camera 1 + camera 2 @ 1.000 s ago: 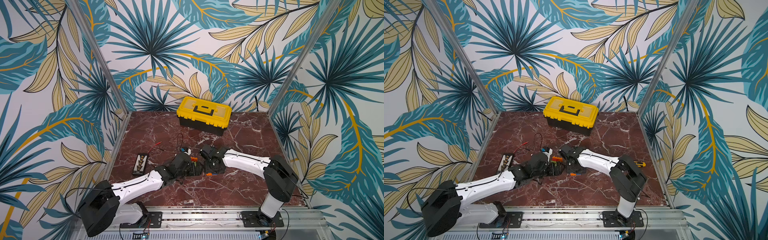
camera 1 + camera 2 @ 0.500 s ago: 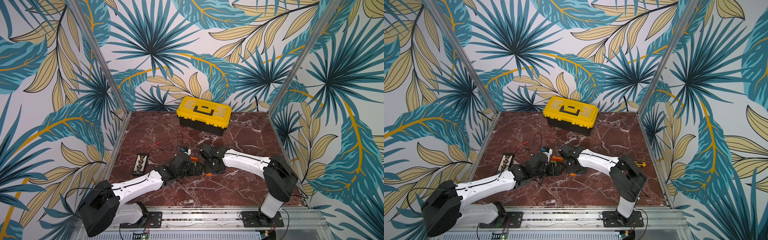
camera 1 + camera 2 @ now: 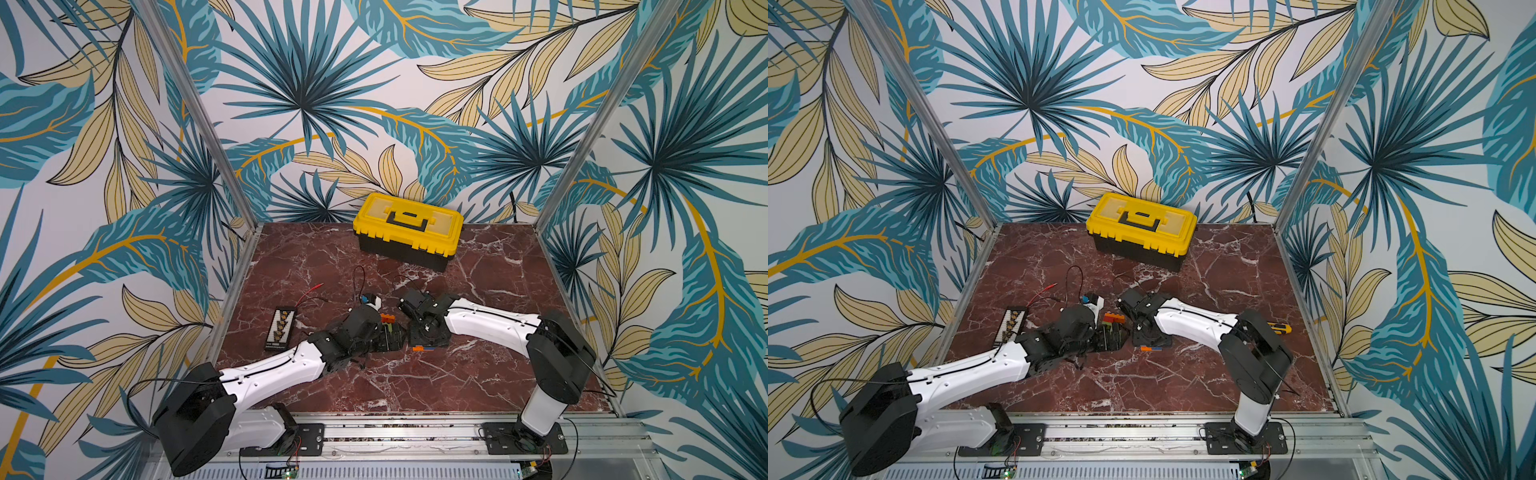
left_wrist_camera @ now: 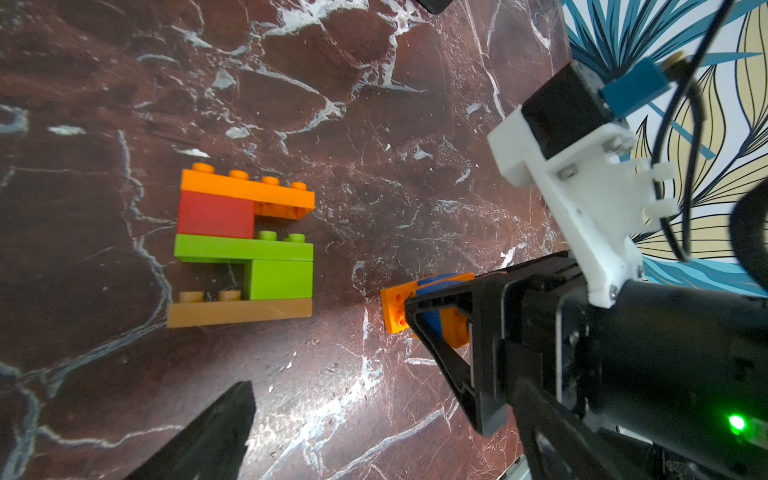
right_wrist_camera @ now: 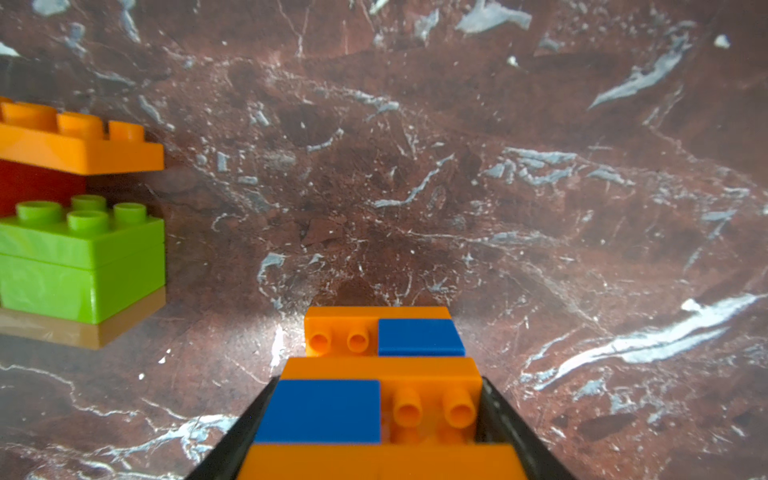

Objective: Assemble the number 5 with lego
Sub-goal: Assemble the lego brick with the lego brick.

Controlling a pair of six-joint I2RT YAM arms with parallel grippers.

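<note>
Colourful stack (image 4: 243,249) on table (image 4: 374,124) already reads as 5 (we judge); right gripper (image 5: 379,386) pinches orange-blue stack (image 5: 382,368), not yet placed; left gripper (image 3: 390,338) spread, empty.

The left arm (image 3: 270,370) stretches low from its base at the near left edge toward the middle of the table (image 3: 415,386). Its wrist is bent so that the left claw (image 3: 388,336) angles down over the surface, jaws spread wide with nothing between them (the left wrist view shows only one dark finger (image 4: 208,432) clearly). The right arm (image 3: 490,328) reaches in from the near right, its elbow raised and its white forearm sloping down to the centre. The right claw (image 5: 376,419) sits low at the table, closed on a stack of orange and blue bricks (image 5: 382,368). The two claws are close beside each other.
</note>
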